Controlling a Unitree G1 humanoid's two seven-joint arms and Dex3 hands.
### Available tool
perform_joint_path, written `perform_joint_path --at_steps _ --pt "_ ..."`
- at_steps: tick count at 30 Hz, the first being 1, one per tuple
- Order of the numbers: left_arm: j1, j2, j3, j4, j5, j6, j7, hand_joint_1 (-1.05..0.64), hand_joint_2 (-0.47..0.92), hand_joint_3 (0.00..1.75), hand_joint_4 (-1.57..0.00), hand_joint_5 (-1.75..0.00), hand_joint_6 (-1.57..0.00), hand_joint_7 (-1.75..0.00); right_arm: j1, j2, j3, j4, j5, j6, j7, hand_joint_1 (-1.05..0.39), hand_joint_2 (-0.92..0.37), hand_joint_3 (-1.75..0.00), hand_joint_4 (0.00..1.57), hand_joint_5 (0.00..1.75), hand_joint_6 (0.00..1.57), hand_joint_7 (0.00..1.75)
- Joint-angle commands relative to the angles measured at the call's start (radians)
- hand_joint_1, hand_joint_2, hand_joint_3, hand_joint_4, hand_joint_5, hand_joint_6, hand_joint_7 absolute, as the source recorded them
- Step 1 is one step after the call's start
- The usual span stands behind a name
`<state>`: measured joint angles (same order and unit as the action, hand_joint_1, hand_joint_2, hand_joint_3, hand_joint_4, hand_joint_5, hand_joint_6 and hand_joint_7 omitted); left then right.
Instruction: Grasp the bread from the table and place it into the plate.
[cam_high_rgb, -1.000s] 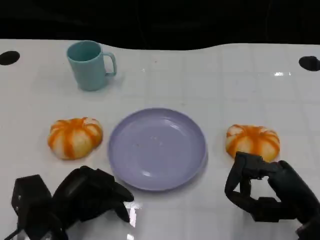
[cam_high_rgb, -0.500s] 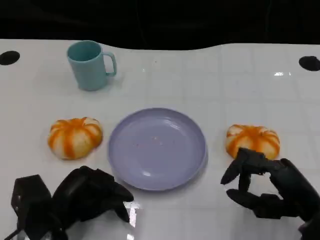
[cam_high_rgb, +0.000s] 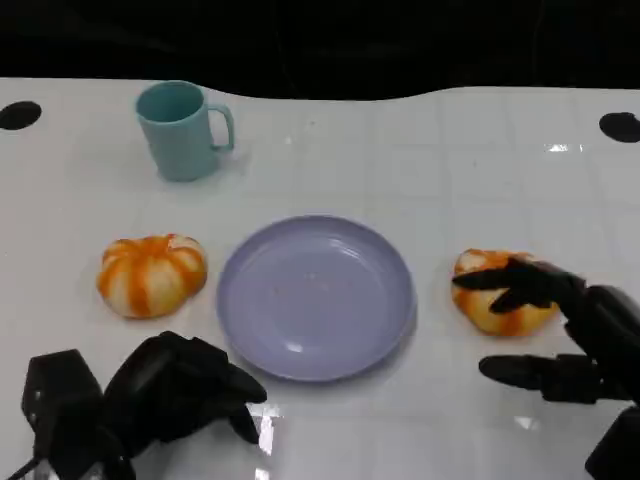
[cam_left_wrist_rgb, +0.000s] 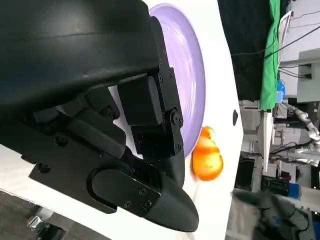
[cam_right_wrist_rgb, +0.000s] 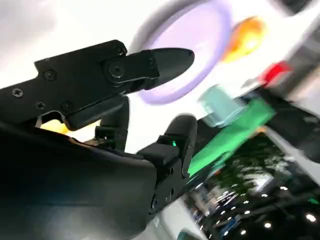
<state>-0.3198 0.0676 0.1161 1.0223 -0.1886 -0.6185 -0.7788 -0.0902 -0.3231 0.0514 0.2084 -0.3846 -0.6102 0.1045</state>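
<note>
**Right hand spread over the bread beside the plate**

The right hand (cam_high_rgb: 560, 335) is seen in the head view at the near right of the table (cam_high_rgb: 450, 160), its fingers spread wide and nothing held in them. The upper fingers (cam_high_rgb: 505, 285) lie across the top of the orange-striped bread (cam_high_rgb: 490, 300), while a lower finger is stretched out above the table on the near side of it; whether the upper fingers actually press on the crust cannot be told. This bread sits on the table just right of the purple plate (cam_high_rgb: 300, 355), apart from its rim.

A second bread (cam_high_rgb: 152, 273) lies just left of the plate, and a teal mug (cam_high_rgb: 182, 130) stands well behind it. The left hand (cam_high_rgb: 175, 385) is held low at the near left with its fingers curled in on nothing.

For the grasp to be made well, the bun is best enclosed from both sides before any lift: the upper fingers should be brought over the far side and the lower finger drawn in beneath the near edge, so that the soft round shape is cradled rather than squeezed. A light, even closure is judged wise, since the loaf could be dented or rolled away toward the plate's rim. The lift should be kept low, and the carry to the plate is a short one leftward.
</note>
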Motion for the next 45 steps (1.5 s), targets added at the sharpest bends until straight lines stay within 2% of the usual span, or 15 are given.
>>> perform_joint_path --at_steps 1,5,9,13,16,22,25,35,38,45 --pt "-0.005 0.013 0.002 0.004 0.0 0.001 0.001 -1.05 0.85 0.0 -1.24 -0.93 -1.57 -0.03 -0.003 -0.035 -0.009 -0.077 -0.089 0.07 -0.045 -0.7 -0.92 -0.06 0.09 0.61 0.24 0.11" --pt "-0.006 0.013 0.0 0.008 0.006 -0.008 0.008 -1.05 0.86 0.0 -1.25 -0.93 -1.57 -0.04 -0.01 -0.056 -0.011 -0.131 -0.178 0.137 -0.077 -0.68 -0.9 -0.03 0.06 0.56 0.22 0.08" --pt "-0.006 0.013 0.001 0.008 0.006 -0.007 0.008 -1.05 0.86 0.0 -1.25 -0.93 -1.57 -0.04 -0.008 -0.062 -0.002 -0.144 -0.19 0.157 -0.088 -0.68 -0.9 -0.01 0.06 0.53 0.22 0.06" --pt "-0.007 0.012 0.003 0.008 0.001 -0.002 0.002 -1.05 0.85 0.0 -1.25 -0.93 -1.57 -0.04 -0.033 -0.087 0.012 -0.154 -0.264 0.201 -0.103 -0.7 -0.89 0.0 0.06 0.52 0.23 0.05" --pt "-0.008 0.013 0.002 0.012 0.003 -0.007 0.001 -1.05 0.85 0.0 -1.25 -0.93 -1.57 -0.04 -0.085 -0.1 0.055 -0.148 -0.392 0.301 -0.103 -0.71 -0.86 0.0 0.03 0.5 0.24 0.05" --pt "0.002 0.01 0.002 0.002 -0.003 -0.003 -0.004 -1.05 0.85 0.0 -1.24 -0.93 -1.57 -0.04 -0.127 -0.11 0.121 -0.126 -0.475 0.405 -0.08 -0.72 -0.85 0.0 0.03 0.51 0.25 0.04" --pt "0.009 0.012 -0.003 -0.008 0.003 0.001 0.002 -1.05 0.85 0.0 -1.24 -0.93 -1.57 -0.04 -0.161 -0.11 0.159 -0.083 -0.503 0.444 -0.073 -0.72 -0.85 0.0 0.04 0.51 0.25 0.03" --pt "0.02 0.01 -0.004 -0.026 -0.01 0.013 -0.007 -1.05 0.84 0.0 -1.24 -0.92 -1.57 -0.04 -0.269 -0.085 0.263 0.107 -0.52 0.499 -0.094 -0.68 -0.84 0.0 0.05 0.47 0.26 0.01" --pt "0.022 0.01 -0.003 -0.025 -0.012 0.01 -0.007 -1.05 0.84 0.0 -1.24 -0.91 -1.56 -0.04 -0.306 -0.076 0.299 0.173 -0.532 0.515 -0.112 -0.69 -0.84 0.0 0.1 0.35 0.26 0.0" --pt "0.027 0.011 -0.005 -0.035 -0.009 0.012 -0.003 -1.05 0.84 0.0 -1.24 -0.91 -1.57 -0.04 -0.385 -0.051 0.36 0.341 -0.523 0.518 -0.164 -0.7 -0.83 0.0 0.13 0.31 0.26 0.0"
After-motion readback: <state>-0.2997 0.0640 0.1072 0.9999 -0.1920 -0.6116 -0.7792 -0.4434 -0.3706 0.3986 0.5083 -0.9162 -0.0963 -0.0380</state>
